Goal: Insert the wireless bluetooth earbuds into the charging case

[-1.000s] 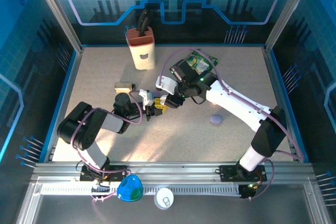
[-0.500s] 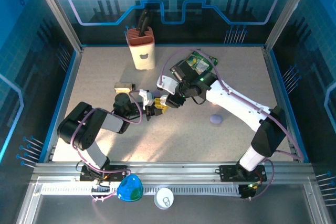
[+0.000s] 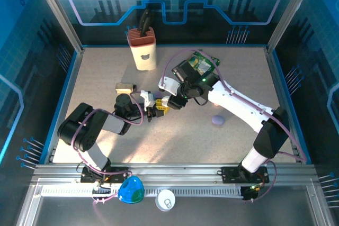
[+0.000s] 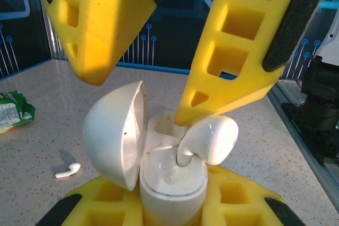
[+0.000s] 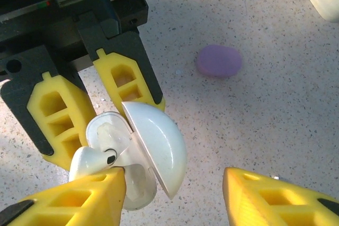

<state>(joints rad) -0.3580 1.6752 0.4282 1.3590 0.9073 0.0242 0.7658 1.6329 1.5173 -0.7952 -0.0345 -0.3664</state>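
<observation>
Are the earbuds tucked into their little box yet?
Not yet. Done: the white charging case is open and clamped in the left gripper. In hand: one earbud has its stem in a slot but its head sticks out, and the open right gripper rests against it. Left: seat it fully, then fetch the second earbud lying on the table.

Overhead; wrist cams near case [image 4: 170, 189]

left arm [image 3: 85, 128]: folded low, elbow near its base, wrist reaching right
left gripper [image 3: 153, 110]: fingers clamped on the charging case [image 4: 169, 183]
right arm [image 3: 238, 104]: stretched forward and left
right gripper [image 5: 172, 179]: jaws parted, facing the left gripper
</observation>
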